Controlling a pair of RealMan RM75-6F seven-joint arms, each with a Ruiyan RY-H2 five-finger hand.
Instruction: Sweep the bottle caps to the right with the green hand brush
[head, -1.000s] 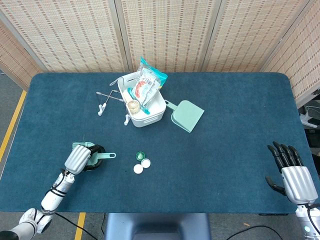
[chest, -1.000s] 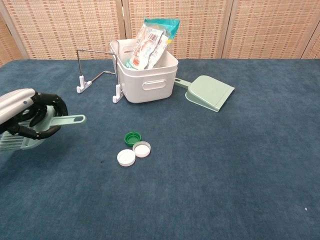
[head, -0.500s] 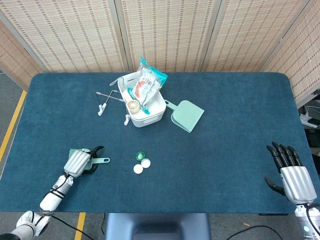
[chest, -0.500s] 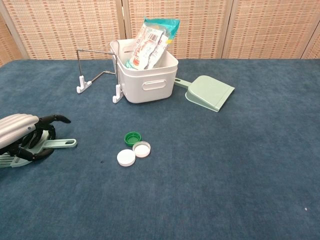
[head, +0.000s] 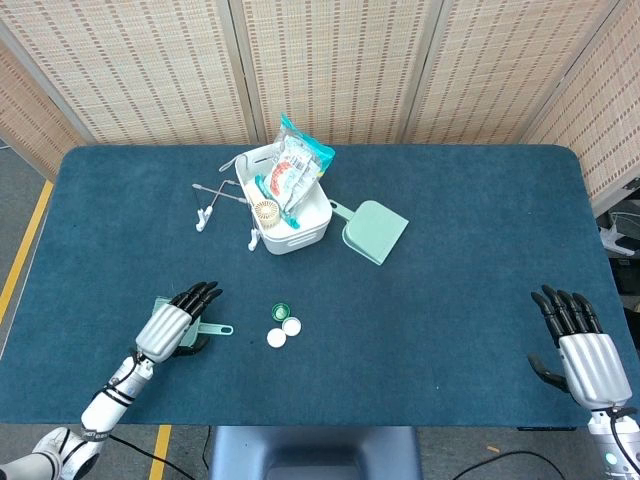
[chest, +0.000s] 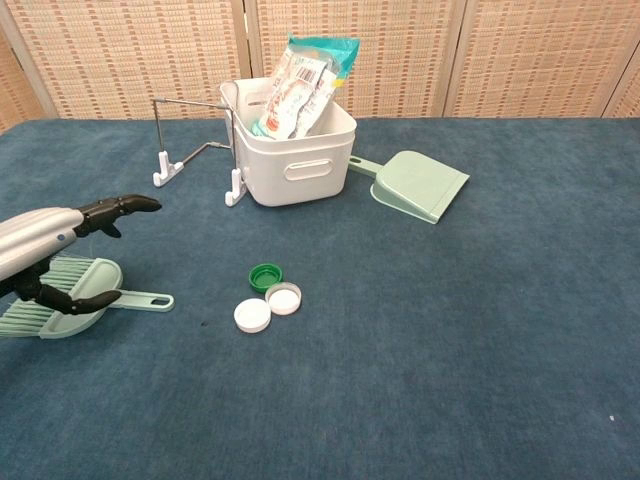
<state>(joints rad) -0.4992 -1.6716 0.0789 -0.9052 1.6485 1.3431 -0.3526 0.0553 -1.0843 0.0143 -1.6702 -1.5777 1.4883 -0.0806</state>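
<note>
The green hand brush (chest: 82, 289) lies flat on the blue table at the front left, bristles to the left and handle (head: 214, 329) pointing right toward the caps. My left hand (chest: 45, 243) hovers over it with fingers stretched out and apart; its thumb curls low beside the brush head. In the head view the left hand (head: 172, 326) covers most of the brush. A green cap (chest: 265, 276) and two white caps (chest: 284, 297) (chest: 252, 315) sit clustered right of the handle, also seen as a cluster with the green cap (head: 281, 309) on top. My right hand (head: 583, 350) rests open at the front right, empty.
A white basket (chest: 300, 170) stuffed with snack packets stands at the back centre, a thin metal rack (chest: 185, 150) to its left and a pale green dustpan (chest: 420, 185) to its right. Woven screens close off the far side.
My left hand has uncurled from around the brush and lifted its fingers; the brush now lies on the table, slightly further right. The right hand has barely moved.
</note>
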